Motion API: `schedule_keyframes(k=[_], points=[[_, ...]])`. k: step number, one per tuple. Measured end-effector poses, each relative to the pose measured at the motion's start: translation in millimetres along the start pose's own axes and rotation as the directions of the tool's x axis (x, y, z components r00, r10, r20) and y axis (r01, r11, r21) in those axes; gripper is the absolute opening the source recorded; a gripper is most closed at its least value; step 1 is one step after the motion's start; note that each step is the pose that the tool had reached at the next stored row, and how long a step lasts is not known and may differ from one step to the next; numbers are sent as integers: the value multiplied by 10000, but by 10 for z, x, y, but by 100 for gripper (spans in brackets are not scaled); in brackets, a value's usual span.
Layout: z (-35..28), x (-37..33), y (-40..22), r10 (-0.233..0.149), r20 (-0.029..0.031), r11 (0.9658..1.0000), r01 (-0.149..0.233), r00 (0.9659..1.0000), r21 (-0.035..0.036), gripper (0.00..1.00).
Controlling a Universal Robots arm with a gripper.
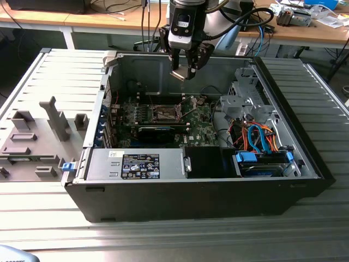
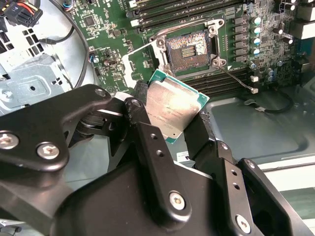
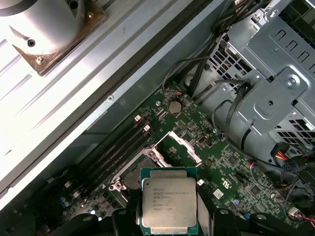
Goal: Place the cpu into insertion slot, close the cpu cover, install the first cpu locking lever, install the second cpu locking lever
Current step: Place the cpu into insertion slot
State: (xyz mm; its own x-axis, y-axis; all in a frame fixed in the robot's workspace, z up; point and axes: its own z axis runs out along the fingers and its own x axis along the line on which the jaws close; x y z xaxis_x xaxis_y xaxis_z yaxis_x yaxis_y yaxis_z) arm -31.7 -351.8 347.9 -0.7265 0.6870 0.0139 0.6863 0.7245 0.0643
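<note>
- The cpu [image 2: 172,110] is pinched by two opposite edges between the fingers [image 2: 197,132], which are closed just to its width. It hangs well above the motherboard in the open computer case [image 1: 163,196].
- It looks light, thin and stiff. The smooth metal face is probably slippery and the underside delicate, so the edges are the safe hold.
- The insertion slot [image 2: 188,49] lies bare below, with the cpu cover [image 3: 183,146] swung up beside it.
- There is open room above the slot. The drive cage [image 1: 245,101] stands well apart, and the memory slots [image 2: 197,12] run just beside the insertion slot.
</note>
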Motion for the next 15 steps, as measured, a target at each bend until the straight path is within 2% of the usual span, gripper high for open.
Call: schedule_keyframes(k=[15], points=[[3,0,0,182,14,9998,-182,9998,0,55]])
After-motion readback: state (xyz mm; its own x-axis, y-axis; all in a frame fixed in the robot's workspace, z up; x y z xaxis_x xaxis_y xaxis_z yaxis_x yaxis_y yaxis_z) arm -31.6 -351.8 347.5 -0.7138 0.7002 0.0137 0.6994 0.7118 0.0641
